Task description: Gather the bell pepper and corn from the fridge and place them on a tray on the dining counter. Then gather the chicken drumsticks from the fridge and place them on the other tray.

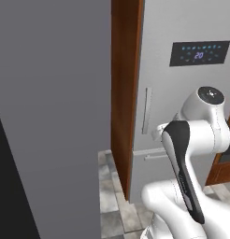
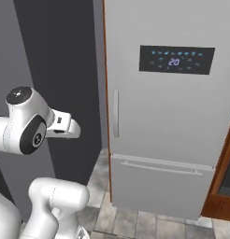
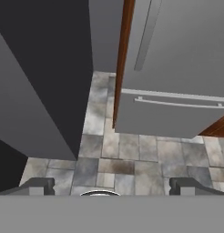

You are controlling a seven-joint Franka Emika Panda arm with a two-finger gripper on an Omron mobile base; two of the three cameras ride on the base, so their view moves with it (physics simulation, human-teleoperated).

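Observation:
The fridge (image 2: 168,116) stands straight ahead, tall and pale grey, with both its doors closed. Its black control panel (image 2: 176,59) glows with small blue lights. A vertical handle (image 2: 116,120) runs down the upper door, and a horizontal handle (image 2: 161,168) crosses the lower drawer. The fridge (image 1: 182,93) and the fridge (image 3: 177,45) look the same from the other sides. My gripper (image 3: 113,187) is open and empty, hanging above the floor short of the fridge's lower left corner. The bell pepper, corn and chicken drumsticks are hidden. The trays and dining counter are out of view.
A tall grey panel (image 1: 51,116) rises close on the left. A reddish-brown wood side board (image 1: 126,93) borders the fridge's left edge. A wood cabinet (image 2: 224,186) adjoins the fridge at the lower right. Grey stone tiles (image 3: 132,154) cover the floor.

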